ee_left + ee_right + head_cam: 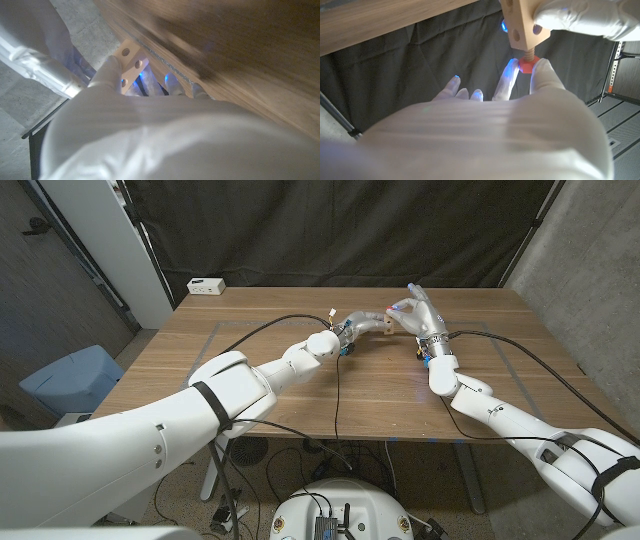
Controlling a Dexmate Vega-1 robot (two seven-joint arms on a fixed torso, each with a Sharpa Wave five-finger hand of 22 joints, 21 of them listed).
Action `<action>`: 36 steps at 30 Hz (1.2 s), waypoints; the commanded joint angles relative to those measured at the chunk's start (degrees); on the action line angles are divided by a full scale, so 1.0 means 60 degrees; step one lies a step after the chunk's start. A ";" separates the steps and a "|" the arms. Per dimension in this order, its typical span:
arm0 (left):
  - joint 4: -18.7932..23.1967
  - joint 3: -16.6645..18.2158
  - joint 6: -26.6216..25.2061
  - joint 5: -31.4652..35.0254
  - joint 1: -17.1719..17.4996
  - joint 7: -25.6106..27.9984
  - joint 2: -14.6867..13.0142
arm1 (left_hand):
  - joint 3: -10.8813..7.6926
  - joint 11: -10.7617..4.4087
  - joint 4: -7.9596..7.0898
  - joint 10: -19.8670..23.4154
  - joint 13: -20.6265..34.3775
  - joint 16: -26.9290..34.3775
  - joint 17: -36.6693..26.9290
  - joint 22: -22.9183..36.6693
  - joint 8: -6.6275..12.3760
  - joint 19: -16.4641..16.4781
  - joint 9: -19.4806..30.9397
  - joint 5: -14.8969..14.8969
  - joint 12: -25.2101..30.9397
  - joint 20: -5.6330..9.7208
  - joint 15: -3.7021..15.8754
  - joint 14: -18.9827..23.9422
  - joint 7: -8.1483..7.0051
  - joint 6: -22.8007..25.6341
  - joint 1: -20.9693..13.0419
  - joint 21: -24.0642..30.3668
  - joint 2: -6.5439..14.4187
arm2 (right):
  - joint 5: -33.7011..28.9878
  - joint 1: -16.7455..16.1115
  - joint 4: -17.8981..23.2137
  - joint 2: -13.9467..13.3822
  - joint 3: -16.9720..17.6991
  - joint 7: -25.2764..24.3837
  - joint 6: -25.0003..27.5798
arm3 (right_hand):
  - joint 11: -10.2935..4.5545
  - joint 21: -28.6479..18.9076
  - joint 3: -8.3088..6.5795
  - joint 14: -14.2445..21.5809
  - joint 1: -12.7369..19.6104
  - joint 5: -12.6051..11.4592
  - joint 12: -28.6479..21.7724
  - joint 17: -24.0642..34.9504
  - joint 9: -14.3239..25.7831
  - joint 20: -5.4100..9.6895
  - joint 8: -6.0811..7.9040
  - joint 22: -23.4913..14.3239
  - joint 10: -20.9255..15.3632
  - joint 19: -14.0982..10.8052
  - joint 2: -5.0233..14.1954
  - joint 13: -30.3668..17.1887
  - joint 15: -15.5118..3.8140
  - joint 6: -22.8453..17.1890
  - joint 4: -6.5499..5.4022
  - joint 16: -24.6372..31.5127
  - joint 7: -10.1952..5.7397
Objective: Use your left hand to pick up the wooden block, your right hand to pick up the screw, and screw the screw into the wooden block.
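While held, screw (527, 64) in wooden block (522, 23)

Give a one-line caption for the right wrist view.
Right hand pinches the red-headed screw, its shaft entering the wooden block held by the left hand.

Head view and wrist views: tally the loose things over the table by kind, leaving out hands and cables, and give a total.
Wooden block: 1, held by the left hand.
Screw with red head: 1, pinched by the right hand, its shaft entering the block.
White box at the table's far left corner: 1.
Total: 3.
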State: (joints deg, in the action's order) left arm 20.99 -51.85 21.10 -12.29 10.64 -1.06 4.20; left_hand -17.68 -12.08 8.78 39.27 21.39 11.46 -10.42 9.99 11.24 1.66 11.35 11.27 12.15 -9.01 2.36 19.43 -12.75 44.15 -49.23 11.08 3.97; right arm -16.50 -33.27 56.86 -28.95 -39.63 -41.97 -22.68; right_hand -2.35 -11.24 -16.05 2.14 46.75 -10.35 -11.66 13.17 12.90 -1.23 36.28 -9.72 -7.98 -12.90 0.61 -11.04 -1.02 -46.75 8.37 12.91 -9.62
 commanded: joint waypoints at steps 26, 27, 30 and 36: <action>-0.0056 -0.0174 -0.0825 -0.0211 -0.0260 0.0008 0.0123 | -0.0078 -0.0027 -0.0016 -0.0062 0.0036 0.0009 0.0000 0.0036 0.0051 0.0016 0.0022 0.0050 0.0058 -0.0089 0.0465 0.0014 -0.0001 0.0102 -0.0062 0.0035 0.0018 | -0.0021 0.0167 -0.0264 0.0043 -0.0171 0.0110 -0.0033 | -0.0071 -0.0005 0.0051 0.0043 -0.0087 -0.0065 0.0020 0.0021 0.0049 0.0003 0.0030 -0.0052 -0.0045 -0.0032 -0.0033 -0.0046 0.0005 0.0013 0.0010 0.0021 -0.0025; -0.0056 -0.0176 -0.0825 -0.0219 -0.0261 0.0002 0.0122 | -0.0078 -0.0026 -0.0019 -0.0062 0.0036 0.0008 -0.0001 0.0036 0.0049 0.0017 0.0022 0.0050 0.0058 -0.0092 0.0466 0.0011 -0.0002 0.0098 -0.0059 0.0035 0.0020 | -0.0029 0.0181 -0.0283 0.0049 -0.0182 0.0112 -0.0039 | -0.0065 -0.0006 0.0051 0.0039 -0.0088 -0.0065 0.0021 0.0021 0.0049 0.0002 0.0026 -0.0052 -0.0043 -0.0034 -0.0033 -0.0046 -0.0005 0.0023 0.0010 0.0020 -0.0025; -0.0057 -0.0188 -0.0846 -0.0228 -0.0264 0.0014 0.0124 | -0.0080 -0.0026 -0.0017 -0.0051 0.0036 0.0007 -0.0001 0.0036 0.0050 0.0013 0.0022 0.0051 0.0062 -0.0093 0.0457 0.0009 -0.0003 0.0099 -0.0064 0.0034 0.0022 | -0.0001 0.0213 -0.0323 0.0077 -0.0194 0.0152 -0.0036 | -0.0032 -0.0005 0.0052 0.0042 -0.0090 -0.0064 0.0021 0.0021 0.0048 -0.0004 0.0029 -0.0052 -0.0042 -0.0030 -0.0034 -0.0046 -0.0008 0.0015 0.0010 0.0021 -0.0028; -0.0056 -0.0198 -0.0817 -0.0235 -0.0258 0.0028 0.0102 | -0.0081 -0.0027 -0.0016 -0.0052 0.0037 0.0008 0.0000 0.0036 0.0052 0.0011 0.0022 0.0052 0.0062 -0.0085 0.0457 0.0009 -0.0001 0.0104 -0.0067 0.0032 0.0025 | 0.0024 0.0265 -0.0403 0.0107 -0.0223 0.0185 -0.0062 | -0.0031 -0.0003 0.0054 0.0041 -0.0099 -0.0064 0.0025 0.0022 0.0047 -0.0004 0.0024 -0.0052 -0.0030 -0.0024 -0.0032 -0.0046 -0.0003 0.0027 0.0006 0.0022 -0.0024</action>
State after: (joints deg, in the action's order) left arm 20.69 -52.83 16.53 -13.42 9.19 -1.05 4.85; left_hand -17.75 -12.38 8.71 38.95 21.40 11.47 -10.42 9.99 11.24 1.66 11.31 11.21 12.15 -9.01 2.36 19.43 -12.92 44.31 -49.23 11.08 3.97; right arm -16.61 -32.21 55.19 -28.61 -40.65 -41.28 -22.85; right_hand -2.35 -11.24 -16.06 2.14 46.44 -10.36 -11.66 13.17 12.96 -1.23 36.11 -9.72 -7.98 -12.90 0.30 -11.04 -1.02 -46.75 8.38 12.91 -9.62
